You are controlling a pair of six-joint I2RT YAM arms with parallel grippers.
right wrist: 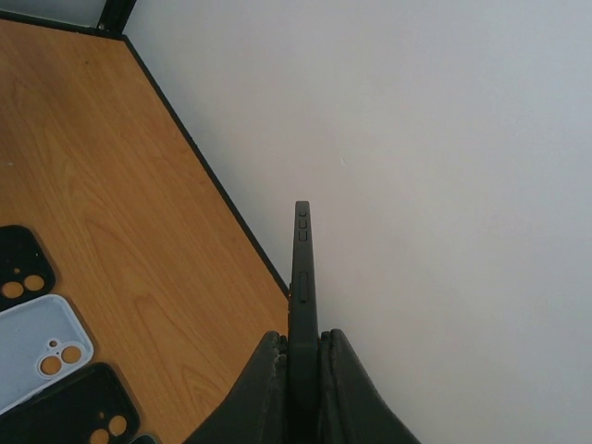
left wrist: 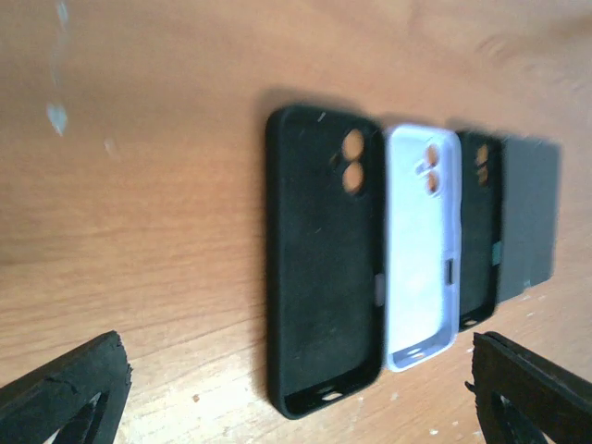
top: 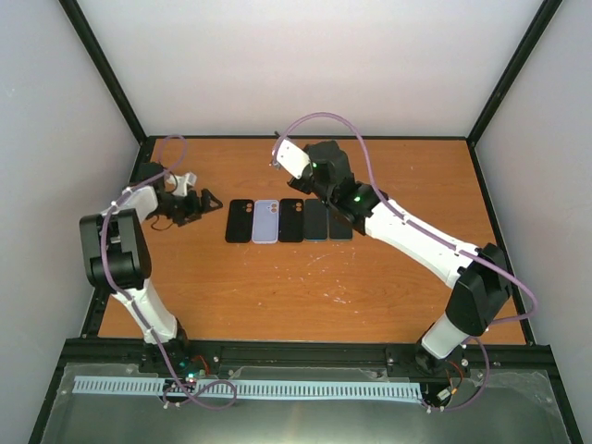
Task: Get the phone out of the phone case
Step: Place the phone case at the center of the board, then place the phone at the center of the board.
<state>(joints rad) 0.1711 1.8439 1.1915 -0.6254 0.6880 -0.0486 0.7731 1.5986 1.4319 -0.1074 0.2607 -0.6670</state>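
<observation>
Near the left edge of the tabletop [top: 305, 296], toward its far-left corner, the left hand [top: 190, 205] sits low with its fingers spread wide and nothing between them, facing right along a row of flat things. That row runs across the far half of the tabletop: a black case [left wrist: 324, 259] lies open side up, a pale case [left wrist: 422, 245] touches it, then come a second black case [left wrist: 478, 231] and a dark slab [left wrist: 529, 217].

Right of the row's start, above the middle of the far edge, the right hand [right wrist: 302, 347] is clamped on the phone [right wrist: 302, 277], held edge-on, its long axis running straight out from the fingers. Whether its phone case is on cannot be told. The left hand is well apart from it, so stripping likely needs that hand brought across.
</observation>
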